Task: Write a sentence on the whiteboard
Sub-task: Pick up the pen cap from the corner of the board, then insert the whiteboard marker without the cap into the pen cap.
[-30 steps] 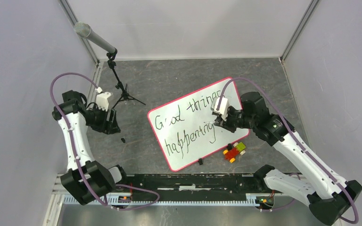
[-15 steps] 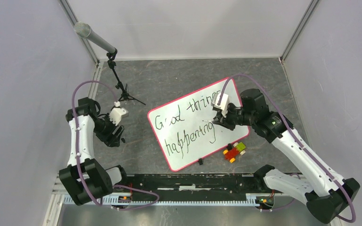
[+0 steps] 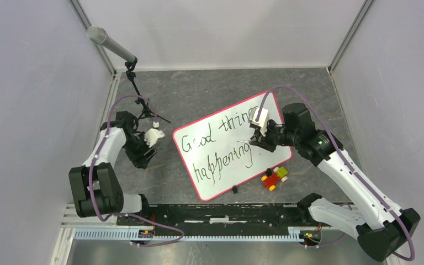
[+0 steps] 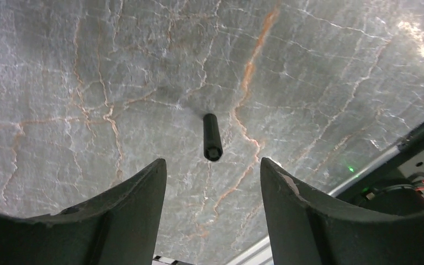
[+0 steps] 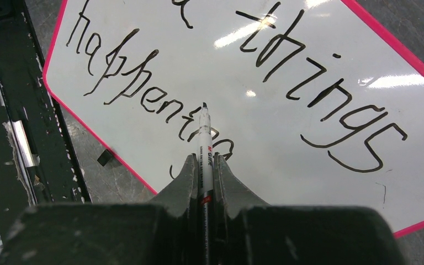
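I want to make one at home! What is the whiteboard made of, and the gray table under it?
The whiteboard looks like smooth, glossy coated board: lamp glare streaks across it. Whether that is plastic or painted metal, I can't tell. The table looks like polished gray marble, or a printed copy of it, with pale cracks and orange veins.

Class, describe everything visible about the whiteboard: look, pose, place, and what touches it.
The whiteboard is a flat, glossy white rectangle with rounded corners and a thin pink-red rim. It lies skewed on the grey marbled table. A black handwritten sentence, "Good things happening", fills two lines. The marker, gripped by the right end effector, points at the last word; whether its tip touches is unclear.
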{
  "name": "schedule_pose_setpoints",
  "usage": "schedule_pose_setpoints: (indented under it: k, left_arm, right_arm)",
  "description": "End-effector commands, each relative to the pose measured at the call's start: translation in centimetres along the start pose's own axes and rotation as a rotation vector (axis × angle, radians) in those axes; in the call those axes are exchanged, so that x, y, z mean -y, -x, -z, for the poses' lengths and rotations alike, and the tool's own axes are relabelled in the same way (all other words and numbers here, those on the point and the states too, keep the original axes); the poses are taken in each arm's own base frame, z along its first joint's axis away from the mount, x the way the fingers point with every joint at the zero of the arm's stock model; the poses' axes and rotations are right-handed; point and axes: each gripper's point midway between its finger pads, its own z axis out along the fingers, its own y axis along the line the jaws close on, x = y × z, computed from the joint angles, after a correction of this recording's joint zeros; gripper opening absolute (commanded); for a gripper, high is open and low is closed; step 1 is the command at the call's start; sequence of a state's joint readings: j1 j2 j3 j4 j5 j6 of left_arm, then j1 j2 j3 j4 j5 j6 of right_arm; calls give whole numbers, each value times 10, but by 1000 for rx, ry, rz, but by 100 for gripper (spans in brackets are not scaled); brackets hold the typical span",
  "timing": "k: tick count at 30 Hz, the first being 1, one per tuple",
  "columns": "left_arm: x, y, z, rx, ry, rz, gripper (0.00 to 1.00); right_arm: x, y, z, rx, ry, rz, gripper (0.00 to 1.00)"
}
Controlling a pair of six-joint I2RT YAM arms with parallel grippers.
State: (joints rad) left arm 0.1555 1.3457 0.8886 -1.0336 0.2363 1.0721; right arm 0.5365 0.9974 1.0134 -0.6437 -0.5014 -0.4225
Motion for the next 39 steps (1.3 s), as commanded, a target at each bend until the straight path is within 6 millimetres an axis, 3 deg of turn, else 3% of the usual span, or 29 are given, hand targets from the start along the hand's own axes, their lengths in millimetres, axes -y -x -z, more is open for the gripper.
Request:
schedule_pose_setpoints:
  k: [1, 7, 10, 12, 16, 21, 27, 31, 35, 39]
  left_arm:
    - [-18, 7, -15, 0, 52, -13, 68]
    - [-15, -5, -38, -60, 27, -17, 57]
    - [-12, -5, -39, -55, 18, -13, 42]
    - [-12, -2, -36, -39, 24, -13, 27]
    - [-4, 14, -16, 30, 0, 6, 3]
    - [13, 53, 31, 199, -33, 59, 2]
    - [36, 116, 130, 506, -12, 125, 2]
    - [68, 142, 184, 665, -54, 151, 2]
    - [100, 164, 215, 784, -114, 129, 2]
    - [125, 193, 242, 955, -289, 141, 2]
  right_arm:
    - [5, 21, 5, 57, -11, 11, 0]
    - [6, 18, 7, 47, -20, 15, 0]
    - [7, 17, 6, 45, -22, 11, 0]
    - [8, 19, 7, 49, -24, 12, 0]
    - [7, 23, 8, 53, -9, 14, 0]
    - [7, 41, 12, 84, 13, 21, 0]
    - [2, 66, 19, 156, 43, 27, 0]
    - [2, 75, 21, 183, 47, 26, 0]
    - [-3, 88, 22, 243, 80, 39, 0]
    - [-14, 99, 16, 302, 173, 18, 0]
